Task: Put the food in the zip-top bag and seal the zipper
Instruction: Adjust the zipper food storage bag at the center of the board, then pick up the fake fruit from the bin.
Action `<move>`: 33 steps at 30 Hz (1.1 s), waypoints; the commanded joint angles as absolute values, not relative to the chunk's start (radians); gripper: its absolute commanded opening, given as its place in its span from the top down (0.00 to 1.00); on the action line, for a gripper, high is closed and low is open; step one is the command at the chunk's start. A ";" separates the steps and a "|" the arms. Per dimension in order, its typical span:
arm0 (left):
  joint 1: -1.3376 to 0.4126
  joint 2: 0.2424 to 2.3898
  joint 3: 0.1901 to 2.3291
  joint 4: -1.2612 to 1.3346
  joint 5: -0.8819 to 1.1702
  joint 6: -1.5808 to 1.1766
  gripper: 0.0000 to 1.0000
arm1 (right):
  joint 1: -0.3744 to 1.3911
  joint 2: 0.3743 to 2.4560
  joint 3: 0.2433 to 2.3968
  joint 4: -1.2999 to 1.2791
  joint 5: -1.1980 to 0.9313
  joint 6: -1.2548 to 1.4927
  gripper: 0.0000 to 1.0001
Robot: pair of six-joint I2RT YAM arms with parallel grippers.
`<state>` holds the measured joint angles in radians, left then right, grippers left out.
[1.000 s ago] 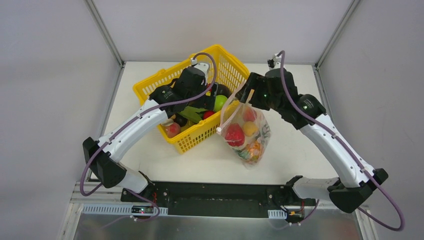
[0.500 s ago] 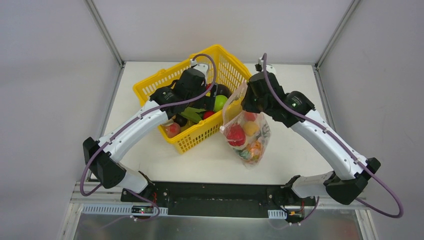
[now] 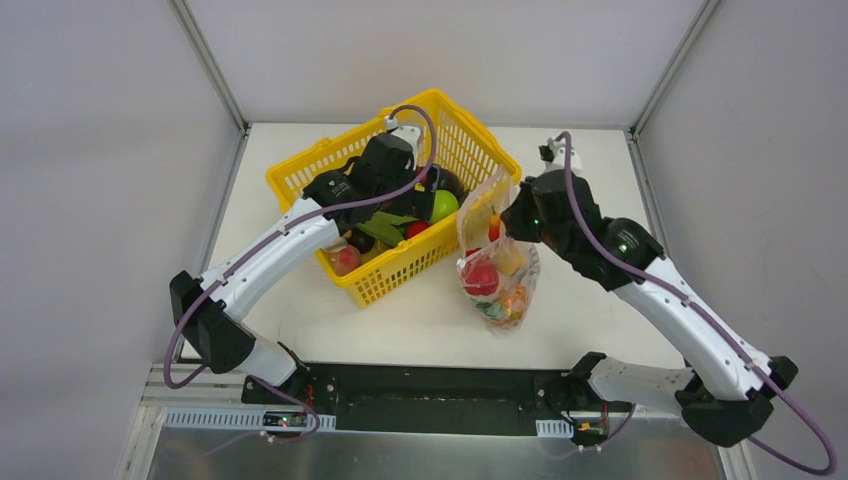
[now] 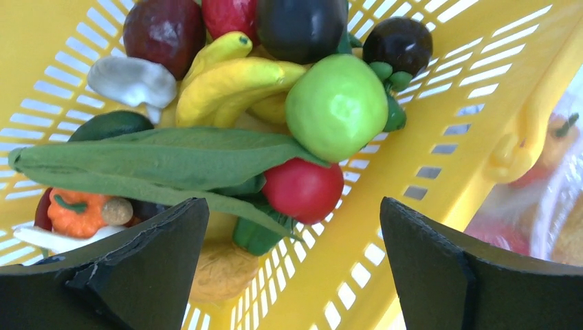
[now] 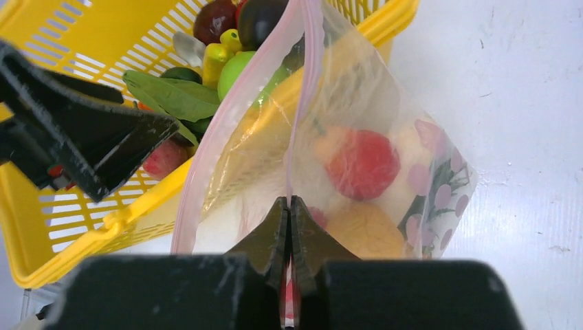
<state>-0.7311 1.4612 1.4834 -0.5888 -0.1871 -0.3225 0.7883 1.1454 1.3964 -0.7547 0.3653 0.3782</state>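
Sitting on the white bench [image 3: 300, 325]: yellow lattice basket [image 3: 398, 272] left of centre, packed with food. The zip-top bag [image 3: 497, 275] is just right of it, against the basket's right wall. Bag stands upright, bottom on the bench, top hanging from the right arm.

Left fingers [image 4: 158, 254]: spread wide, nothing between them, hovering above the basket's contents near its right wall.

Right fingers [image 5: 289, 213]: pressed fully together, pinching the bag's upper edge on the zipper [image 5: 302, 103]. That pink strip runs straight up from the pinch. The other lip bows out toward the basket, so the mouth is gaping, not sealed.

Food in the basket, wrist view:
- long green leaf [image 4: 158, 161] lying across the pile
- yellow bananas [image 4: 234, 82]
- green apple [image 4: 337, 106], touching the red tomato [image 4: 302, 189] below it
- white mushroom [image 4: 130, 79]
- small orange pumpkin [image 4: 75, 210], tucked by the left finger

Food in the bag: red fruit [image 5: 362, 163] in the middle, yellow-orange piece [image 5: 364, 234] just beneath it. More colours show lower down, but they're too blurred through the plastic to name.
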 commanded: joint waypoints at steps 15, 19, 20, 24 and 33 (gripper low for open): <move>-0.683 1.847 1.767 -0.644 -0.023 -0.386 0.02 | 0.791 0.860 1.182 -0.539 0.334 0.350 1.00; -0.678 1.884 1.756 -0.633 -0.004 -0.403 0.08 | 0.791 0.855 1.178 -0.538 0.328 0.346 1.00; -0.678 1.885 1.753 -0.632 0.018 -0.402 0.13 | 0.791 0.855 1.177 -0.538 0.325 0.345 1.00; -0.679 1.838 1.714 -0.606 0.046 -0.407 0.43 | 0.791 0.849 1.172 -0.538 0.329 0.345 1.00; -0.678 1.595 1.630 -0.550 -0.006 -0.372 0.64 | 0.791 0.841 1.154 -0.518 0.338 0.344 1.00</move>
